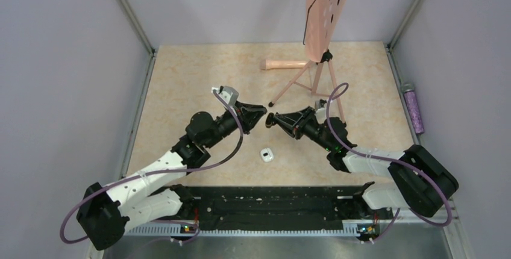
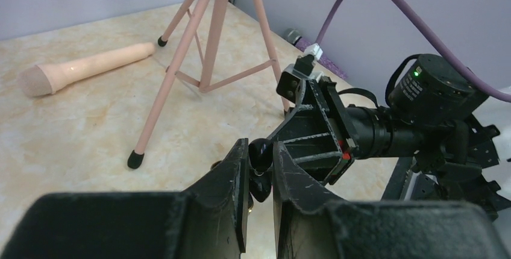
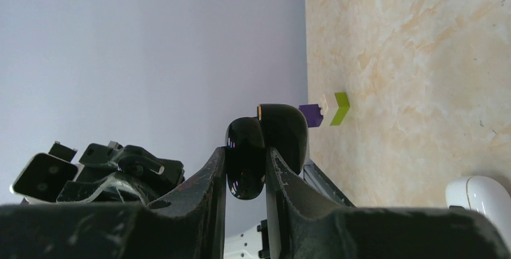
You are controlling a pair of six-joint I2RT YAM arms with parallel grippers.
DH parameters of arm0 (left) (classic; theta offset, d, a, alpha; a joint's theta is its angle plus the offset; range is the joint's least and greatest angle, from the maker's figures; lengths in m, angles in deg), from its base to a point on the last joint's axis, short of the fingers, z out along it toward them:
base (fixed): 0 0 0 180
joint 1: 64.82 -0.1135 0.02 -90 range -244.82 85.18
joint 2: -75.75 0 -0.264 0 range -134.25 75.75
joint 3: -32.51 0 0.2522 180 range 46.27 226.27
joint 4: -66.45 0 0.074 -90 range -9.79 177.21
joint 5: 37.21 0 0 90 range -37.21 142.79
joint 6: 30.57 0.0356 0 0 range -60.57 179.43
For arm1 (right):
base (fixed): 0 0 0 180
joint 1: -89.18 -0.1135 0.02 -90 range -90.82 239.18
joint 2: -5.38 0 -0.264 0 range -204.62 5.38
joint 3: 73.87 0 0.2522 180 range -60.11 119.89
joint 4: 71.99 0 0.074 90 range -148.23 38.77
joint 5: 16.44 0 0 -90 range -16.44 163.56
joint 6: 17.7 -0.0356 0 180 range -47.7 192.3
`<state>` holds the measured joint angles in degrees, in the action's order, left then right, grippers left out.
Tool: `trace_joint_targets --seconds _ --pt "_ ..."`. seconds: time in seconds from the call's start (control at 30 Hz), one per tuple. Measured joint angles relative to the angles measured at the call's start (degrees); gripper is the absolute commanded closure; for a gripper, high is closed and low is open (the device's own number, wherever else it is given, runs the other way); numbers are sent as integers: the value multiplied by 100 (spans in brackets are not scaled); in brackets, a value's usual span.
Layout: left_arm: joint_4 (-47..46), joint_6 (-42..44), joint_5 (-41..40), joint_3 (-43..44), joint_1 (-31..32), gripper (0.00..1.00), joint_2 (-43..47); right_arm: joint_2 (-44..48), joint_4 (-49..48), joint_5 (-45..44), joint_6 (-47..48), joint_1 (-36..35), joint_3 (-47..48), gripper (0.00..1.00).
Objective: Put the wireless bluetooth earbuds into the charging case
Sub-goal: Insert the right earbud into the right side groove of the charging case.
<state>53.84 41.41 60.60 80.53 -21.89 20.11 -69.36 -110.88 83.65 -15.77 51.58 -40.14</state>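
My left gripper (image 1: 263, 114) and right gripper (image 1: 270, 120) meet tip to tip above the middle of the table. In the left wrist view the left gripper (image 2: 260, 146) is shut on a glossy black earbud (image 2: 260, 153). In the right wrist view the right gripper (image 3: 246, 150) is shut on a black earbud (image 3: 246, 162), and a second rounded black piece (image 3: 284, 134) touches it. I cannot tell whether that piece is the other earbud. The white charging case (image 1: 267, 154) lies on the table below the grippers and shows at the right wrist view's edge (image 3: 479, 196).
A pink tripod (image 1: 313, 81) with a pink board stands at the back, its legs close behind the right gripper. A pink microphone (image 1: 286, 64) lies beside it. A purple-white-and-green block (image 3: 325, 113) sits far off. A purple cylinder (image 1: 413, 109) lies along the right wall.
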Motion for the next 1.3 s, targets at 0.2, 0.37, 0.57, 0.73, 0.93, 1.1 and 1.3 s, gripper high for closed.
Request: trace_joint_targets --seconds 0.2,0.37,0.57,0.73,0.93,1.1,1.3 --pt "-363 101 337 -271 39 100 0 -66 -271 -55 -201 0 0 100" --pt "-503 116 520 -402 61 100 -39 -197 -452 -50 -334 0 0 100" --pt "-726 131 664 -407 68 100 -192 -205 -573 -48 -420 0 0 100" --pt "-793 151 708 -417 68 100 -380 -205 -664 -31 -481 2 0 100" --pt "-820 280 623 -437 68 100 -391 -205 -761 -22 -520 2 -2 100" --pt "-817 415 599 -437 68 100 -404 -205 -848 -11 -560 2 -4 100" --pt "-820 485 503 -437 70 100 -492 -205 -872 -9 -564 2 -4 100"
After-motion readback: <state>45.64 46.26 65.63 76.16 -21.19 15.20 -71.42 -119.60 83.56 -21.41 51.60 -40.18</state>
